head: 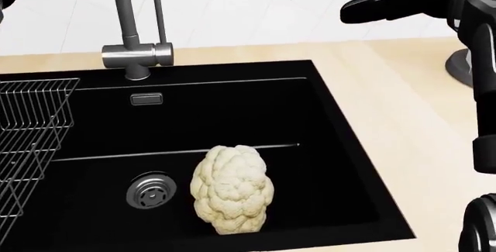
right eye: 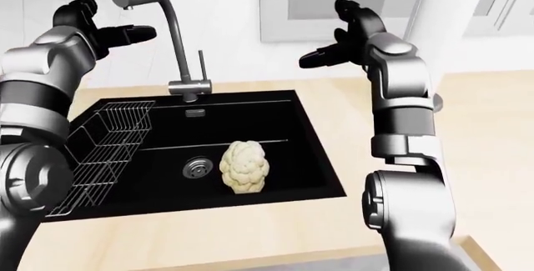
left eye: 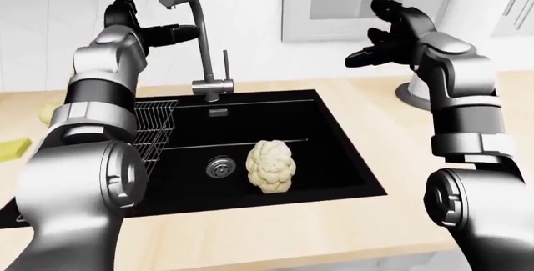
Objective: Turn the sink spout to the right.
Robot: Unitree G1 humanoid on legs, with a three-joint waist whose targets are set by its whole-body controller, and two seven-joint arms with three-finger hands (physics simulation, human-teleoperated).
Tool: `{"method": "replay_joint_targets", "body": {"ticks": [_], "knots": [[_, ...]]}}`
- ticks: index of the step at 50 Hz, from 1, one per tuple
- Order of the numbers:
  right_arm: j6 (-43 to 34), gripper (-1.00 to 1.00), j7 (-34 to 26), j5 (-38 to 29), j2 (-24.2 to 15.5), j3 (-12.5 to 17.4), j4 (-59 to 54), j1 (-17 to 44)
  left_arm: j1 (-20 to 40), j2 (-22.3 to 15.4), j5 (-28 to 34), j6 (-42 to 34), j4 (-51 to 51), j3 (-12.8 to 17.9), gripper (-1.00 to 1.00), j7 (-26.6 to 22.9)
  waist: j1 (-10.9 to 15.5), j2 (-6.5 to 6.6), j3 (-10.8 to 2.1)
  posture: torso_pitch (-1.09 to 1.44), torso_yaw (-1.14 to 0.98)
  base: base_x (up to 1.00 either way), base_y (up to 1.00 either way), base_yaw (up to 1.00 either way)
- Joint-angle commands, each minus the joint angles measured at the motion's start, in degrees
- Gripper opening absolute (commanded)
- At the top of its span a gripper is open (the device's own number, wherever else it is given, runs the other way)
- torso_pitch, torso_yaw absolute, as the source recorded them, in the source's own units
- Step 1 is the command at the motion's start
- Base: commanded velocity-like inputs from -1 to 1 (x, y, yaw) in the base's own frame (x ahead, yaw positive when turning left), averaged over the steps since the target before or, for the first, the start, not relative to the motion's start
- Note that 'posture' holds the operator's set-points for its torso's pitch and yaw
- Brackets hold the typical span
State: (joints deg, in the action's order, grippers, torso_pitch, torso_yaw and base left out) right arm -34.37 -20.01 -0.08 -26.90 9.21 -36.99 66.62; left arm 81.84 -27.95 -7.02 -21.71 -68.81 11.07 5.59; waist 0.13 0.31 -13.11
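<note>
Nearest us, the black sink [left eye: 333, 177] is set into the pale wooden bench [left eye: 250, 240]. It holds a cauliflower [left eye: 270, 165] beside the drain [left eye: 220, 168], with a wire rack [left eye: 154, 127] along its left wall.

Beyond these, at the sink's far edge, the spout [left eye: 188, 14] rises from its base [left eye: 212, 88]. Its long axis is upright, and the outlet arches over toward the left of the left-eye view.

Our left hand [left eye: 167, 33] is level with the upper stem, fingers [left eye: 179, 33] released and reaching toward the pipe. Whether they touch it we cannot tell; they appear just short in the right-eye view. Our right hand [left eye: 380, 43] is likewise released, grasping nothing, and well apart to the right.

We judge the left hand the nearer. The spout lies just to its right, so a rightward push suits.
</note>
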Motion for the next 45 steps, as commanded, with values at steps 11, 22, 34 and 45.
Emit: {"method": "replay_joint_targets", "body": {"ticks": [11,22,34,45], "knots": [[1.45,1.00,0.19,0.14,-0.95,0.60,2.07,2.27,5.93,-0.57,3.01,0.24,-0.88,-0.03,1.00,3.56,-0.29,-0.09,-1.12,-0.33,0.00,0.00,0.00,0.00],[1.57,1.00,0.02,-0.09,-1.02,0.44,1.16,3.23,6.25,0.01,4.64,0.77,-1.83,0.02,1.00,3.51,-0.44,-0.03,-1.13,-0.33,0.00,0.00,0.00,0.00],[1.27,1.00,0.16,-0.14,-0.79,0.38,1.65,3.05,7.25,0.67,5.54,-0.17,-1.36,-0.12,1.00,3.49,-0.41,-0.13,-0.94,-0.33,0.00,0.00,0.00,0.00],[1.03,1.00,0.25,0.01,-0.75,0.43,2.31,2.79,7.75,0.91,5.65,0.77,-1.23,0.10,1.00,5.16,-0.34,-0.14,-0.91,-0.33,0.00,0.00,0.00,0.00]]}}
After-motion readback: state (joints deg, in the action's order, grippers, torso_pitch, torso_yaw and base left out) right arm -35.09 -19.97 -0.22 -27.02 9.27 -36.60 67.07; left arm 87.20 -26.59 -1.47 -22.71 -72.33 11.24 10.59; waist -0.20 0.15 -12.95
